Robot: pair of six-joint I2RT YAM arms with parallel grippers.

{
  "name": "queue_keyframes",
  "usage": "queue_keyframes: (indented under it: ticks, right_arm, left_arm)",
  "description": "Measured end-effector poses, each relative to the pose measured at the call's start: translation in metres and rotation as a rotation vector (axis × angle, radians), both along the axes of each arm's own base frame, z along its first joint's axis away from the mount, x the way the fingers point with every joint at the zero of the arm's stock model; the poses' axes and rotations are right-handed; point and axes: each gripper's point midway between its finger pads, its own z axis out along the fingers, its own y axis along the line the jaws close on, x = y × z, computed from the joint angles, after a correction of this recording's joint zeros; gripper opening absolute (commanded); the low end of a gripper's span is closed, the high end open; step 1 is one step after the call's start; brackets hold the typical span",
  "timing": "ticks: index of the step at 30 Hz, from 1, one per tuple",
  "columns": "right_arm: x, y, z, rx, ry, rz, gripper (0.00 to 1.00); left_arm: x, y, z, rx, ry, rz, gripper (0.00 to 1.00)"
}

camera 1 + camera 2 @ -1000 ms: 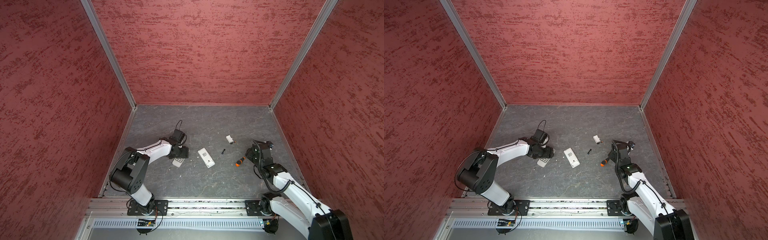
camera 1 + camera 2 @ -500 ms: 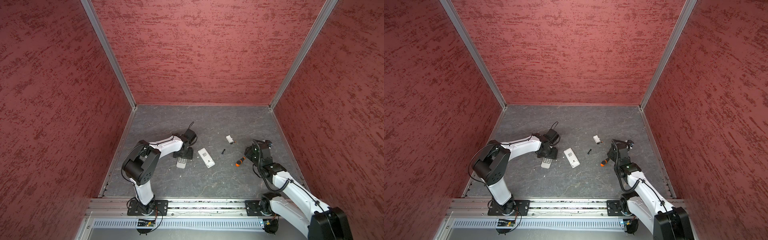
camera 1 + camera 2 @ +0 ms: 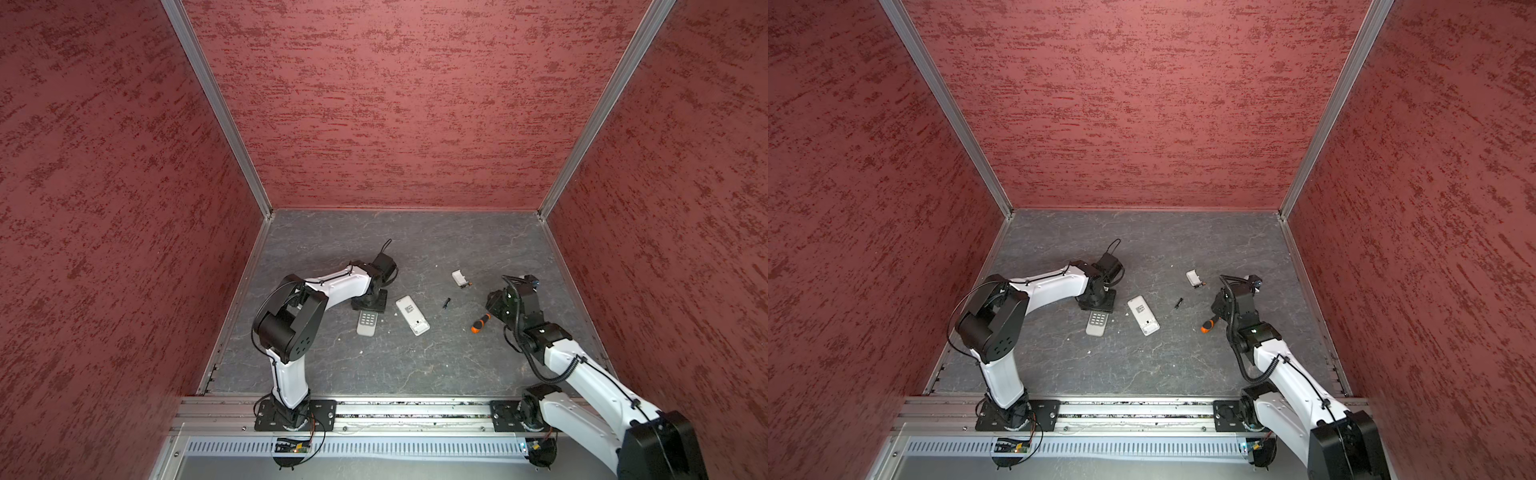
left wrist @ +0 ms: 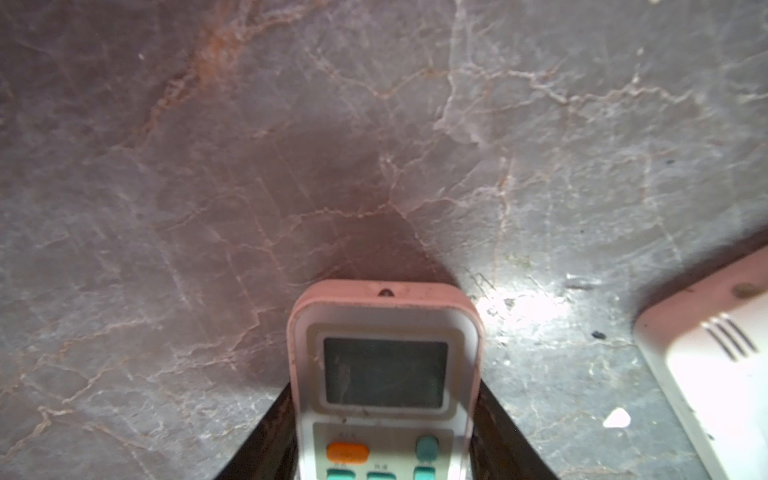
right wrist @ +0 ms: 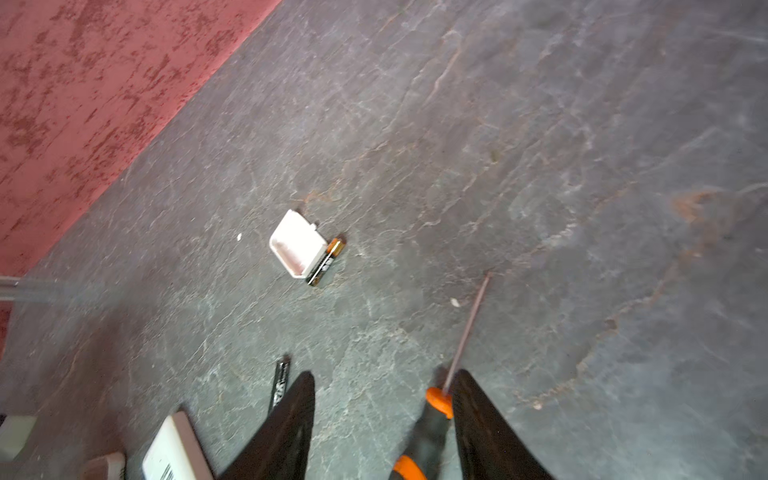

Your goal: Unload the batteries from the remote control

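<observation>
Left gripper is clamped on the remote. Right gripper has its jaws apart by the screwdriver, and the batteries are lying loose.

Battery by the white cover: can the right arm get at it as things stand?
Probably yes. The battery lies on open table ahead of the right hand, nothing between. It touches the cover, though, and the screwdriver lies between the fingers.

My workspace: three red, mottled walls joined by aluminium corner posts enclose a grey, veined stone-look floor. A metal rail borders the near edge before me. A bright glare patch marks the floor.
</observation>
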Motion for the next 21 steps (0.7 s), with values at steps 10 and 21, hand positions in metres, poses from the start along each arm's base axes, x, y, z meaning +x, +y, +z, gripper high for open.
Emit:
queue_keyframes:
  ticks: [10,21]
  right_arm:
    - [-0.022,0.126,0.017,0.051,-0.089,0.483,0.52]
    - [-0.042,0.249,0.058,0.125,-0.229,0.763,0.54]
  left_arm:
    - [0.008,-0.003,0.045,-0.262,-0.086,0.161,0.45]
    - [0.026,-0.043,0.095,-0.566,-0.175,0.228,0.46]
